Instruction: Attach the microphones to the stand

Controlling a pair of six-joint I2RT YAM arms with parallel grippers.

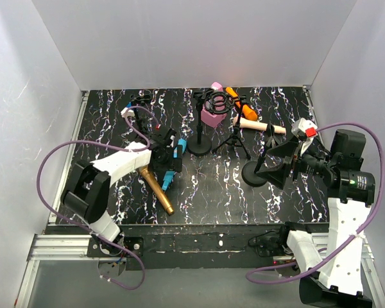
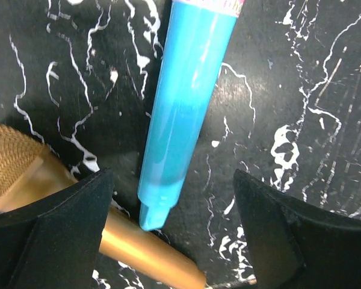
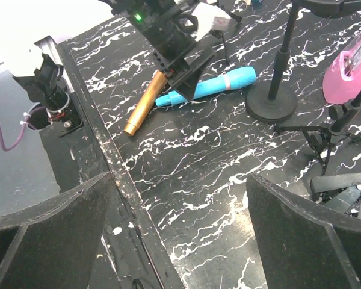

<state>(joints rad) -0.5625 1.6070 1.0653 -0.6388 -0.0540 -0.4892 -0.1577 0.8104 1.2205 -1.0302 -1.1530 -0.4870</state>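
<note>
Cyan mic (image 2: 186, 108) flat on black marbled table (image 1: 205, 192), left of centre. Its tail end sits between left gripper (image 2: 171, 180) fingers; jaws apart, neither pad touching it. Gold mic (image 2: 147, 253) lies just beside cyan tail, partly under one finger. Orange mic (image 1: 249, 114) and pink-beige mic (image 1: 263, 126) lie back right, near tripod stand (image 1: 234, 142). Round-base stand (image 1: 199, 146) upright mid-table. Right gripper (image 3: 179, 180) hangs high over right side of table, jaws wide apart, nothing between.
</note>
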